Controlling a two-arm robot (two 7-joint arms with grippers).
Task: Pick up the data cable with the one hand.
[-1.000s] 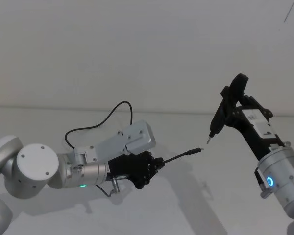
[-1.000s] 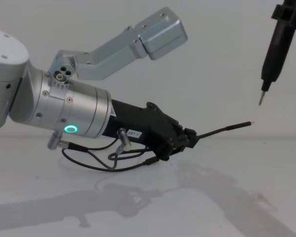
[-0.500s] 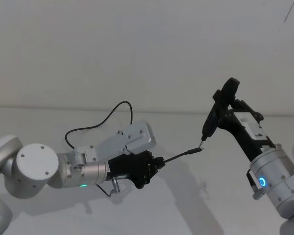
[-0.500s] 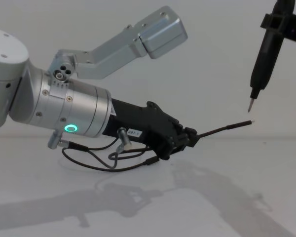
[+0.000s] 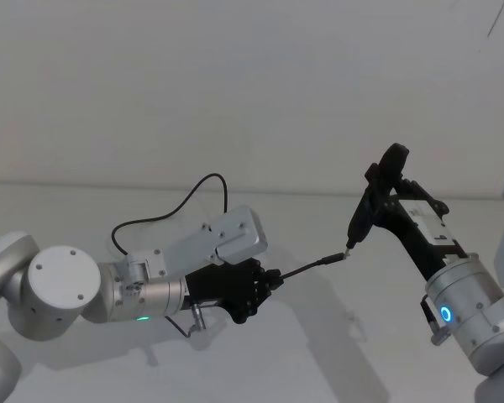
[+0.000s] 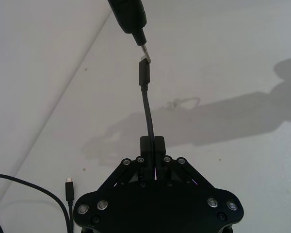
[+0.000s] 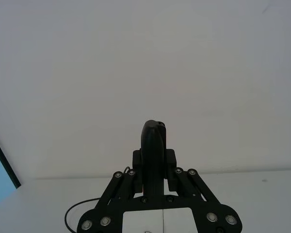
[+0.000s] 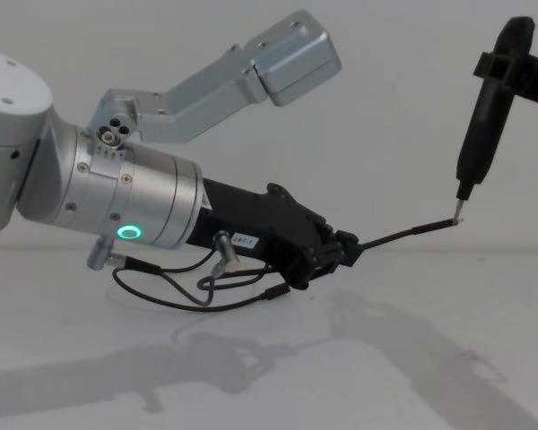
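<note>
Your left gripper point(image 5: 269, 281) is clenched on the data cable point(image 8: 403, 235), lifted clear of the table point(image 5: 319, 353). A short stiff length juts straight out ahead of its fingertips; the rest trails back behind the wrist in a slack loop to the table, where the far plug point(image 6: 68, 184) lies. Right gripper point(image 7: 154, 167) is clamped on a slim pen-like tool point(image 8: 480, 125), its metal tip touching the near plug point(image 6: 143, 73) just ahead of the left fingers. Judging by the sag, the cord is light and limp; grip near a plug, since that's its stiffest section.
</note>
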